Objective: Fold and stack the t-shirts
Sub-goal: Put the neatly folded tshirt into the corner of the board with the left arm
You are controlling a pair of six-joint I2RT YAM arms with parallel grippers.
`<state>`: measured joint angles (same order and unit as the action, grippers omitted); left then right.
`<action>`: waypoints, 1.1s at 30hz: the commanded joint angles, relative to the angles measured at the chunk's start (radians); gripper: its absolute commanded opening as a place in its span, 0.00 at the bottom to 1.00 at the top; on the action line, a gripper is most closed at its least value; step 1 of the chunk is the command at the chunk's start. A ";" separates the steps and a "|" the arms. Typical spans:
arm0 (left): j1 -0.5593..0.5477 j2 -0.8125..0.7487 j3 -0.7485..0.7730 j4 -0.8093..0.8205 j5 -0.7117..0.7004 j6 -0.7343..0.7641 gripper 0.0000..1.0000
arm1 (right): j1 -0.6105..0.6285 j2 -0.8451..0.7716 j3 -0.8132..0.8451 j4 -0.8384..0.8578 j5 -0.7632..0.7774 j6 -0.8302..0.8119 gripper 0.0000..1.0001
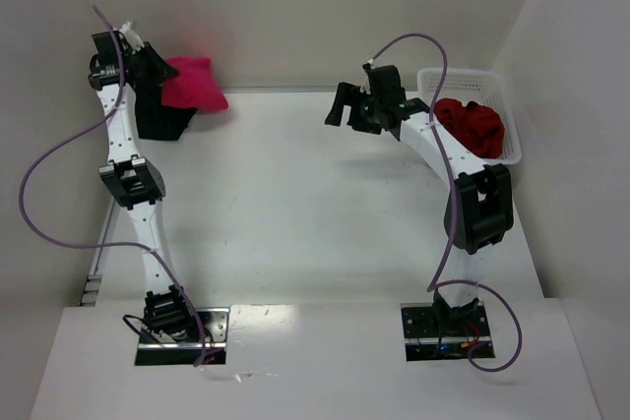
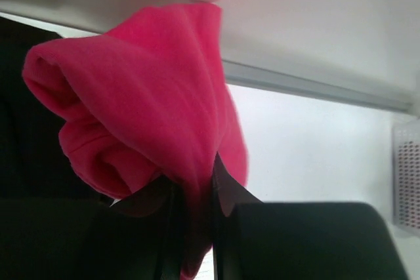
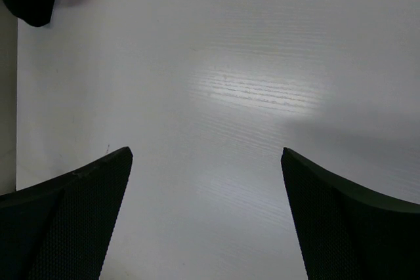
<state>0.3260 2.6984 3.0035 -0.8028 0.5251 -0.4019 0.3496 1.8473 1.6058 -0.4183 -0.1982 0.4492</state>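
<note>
- left pincer (image 2: 192, 188): clamped on pink t-shirt (image 2: 138, 96) by black t-shirt (image 1: 157, 123), left of basket (image 1: 453, 74), likely for stacking
- right pincer (image 3: 207, 155): wide, empty, beside basket of red t-shirts (image 1: 472, 125)

Bright, even overhead light; glare patch on table (image 3: 262, 93); pink t-shirt (image 2: 144, 109) slightly blurred; soft shadows.

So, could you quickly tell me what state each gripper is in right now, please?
Left gripper: closed on the pink t-shirt.
Right gripper: open, nothing between its fingers.
</note>
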 commanded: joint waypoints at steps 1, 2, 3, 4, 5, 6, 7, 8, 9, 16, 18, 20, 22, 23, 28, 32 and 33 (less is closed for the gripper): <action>0.093 -0.084 0.002 0.080 0.090 -0.061 0.10 | -0.006 -0.069 -0.014 0.042 0.009 0.005 1.00; 0.105 -0.084 0.002 0.080 0.090 -0.061 0.10 | -0.006 -0.069 -0.014 0.042 0.009 0.005 1.00; 0.128 -0.084 0.002 0.071 0.090 -0.061 0.10 | -0.006 -0.069 -0.014 0.042 0.009 0.005 1.00; 0.140 -0.084 0.002 0.062 0.090 -0.061 0.10 | -0.006 -0.069 -0.014 0.042 0.009 0.005 1.00; 0.149 -0.084 0.002 0.062 0.090 -0.061 0.10 | -0.006 -0.069 -0.003 0.042 0.009 0.005 1.00; 0.168 -0.095 0.002 0.062 0.061 -0.061 0.10 | -0.006 -0.059 -0.003 0.042 0.009 0.005 1.00; 0.177 -0.095 0.002 0.062 0.052 -0.046 0.10 | -0.006 -0.050 0.006 0.042 0.009 0.005 1.00; 0.186 -0.086 0.002 0.062 0.052 -0.046 0.10 | -0.006 -0.049 0.006 0.042 -0.001 0.005 1.00; 0.195 -0.086 -0.008 0.062 0.052 -0.046 0.10 | -0.006 -0.037 0.017 0.033 -0.001 0.005 1.00; 0.222 0.011 -0.049 -0.033 0.030 0.050 0.12 | -0.006 -0.008 0.048 0.023 -0.020 0.005 1.00; 0.194 0.020 -0.049 -0.061 -0.031 0.096 0.14 | -0.006 0.001 0.058 0.013 -0.020 0.005 1.00; 0.180 0.029 -0.049 -0.070 -0.103 0.112 0.14 | -0.006 0.013 0.069 0.003 -0.020 0.005 1.00; 0.170 0.029 -0.040 -0.095 -0.140 0.121 0.14 | 0.003 0.024 0.080 0.003 -0.020 0.014 1.00; 0.170 0.029 -0.031 -0.104 -0.140 0.121 0.14 | 0.003 0.024 0.080 0.003 -0.020 0.014 1.00; 0.105 -0.014 0.017 -0.082 -0.130 0.121 0.11 | 0.012 0.024 0.080 0.003 -0.020 0.023 1.00; 0.056 -0.075 0.017 -0.055 -0.047 0.106 0.11 | 0.012 -0.011 0.043 0.023 -0.009 0.023 1.00; 0.047 -0.086 0.017 -0.055 -0.028 0.106 0.11 | 0.012 -0.011 0.043 0.023 -0.009 0.023 1.00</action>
<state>0.4202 2.7068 2.9780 -0.8948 0.4114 -0.3054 0.3553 1.8595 1.6421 -0.4145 -0.2131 0.4641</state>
